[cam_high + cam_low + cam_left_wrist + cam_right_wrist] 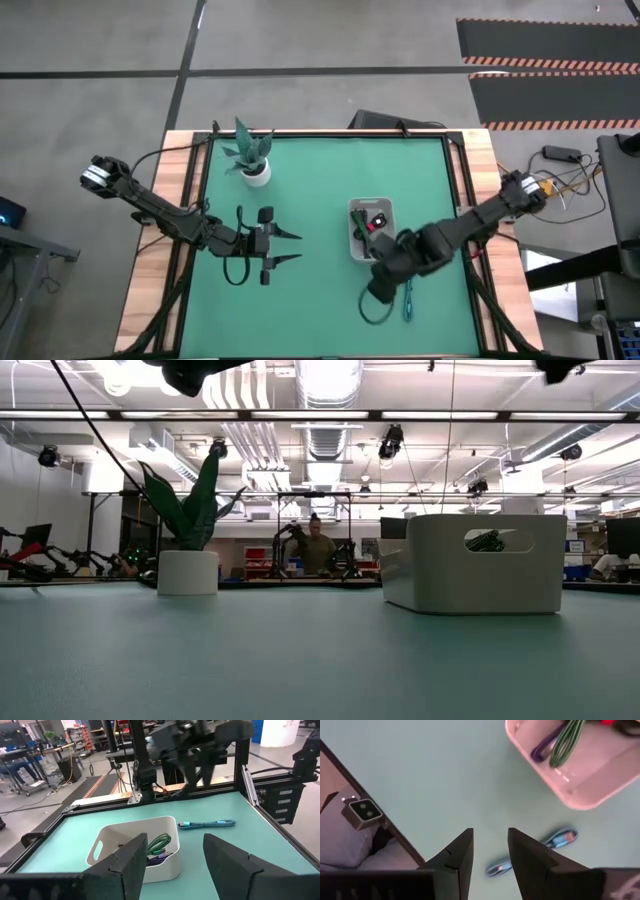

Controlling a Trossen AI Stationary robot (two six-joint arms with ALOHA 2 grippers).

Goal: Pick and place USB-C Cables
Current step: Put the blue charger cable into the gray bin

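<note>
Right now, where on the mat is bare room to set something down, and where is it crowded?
Free: the far right corner beyond the white tray, and the stretch between the potted plant and the tray. The near left corner looks bare too. Crowded: the near right, where the right pincer hangs over the teal cable beside the tray. The left pincer waits open, left of centre.

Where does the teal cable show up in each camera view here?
High view: teal cable on the mat, near edge, just right of the right end effector.
Low view: not visible.
Left wrist view: straight on the mat, beyond the white tray.
Right wrist view: partly behind the fingers.
Shared landmark: the white tray.
</note>
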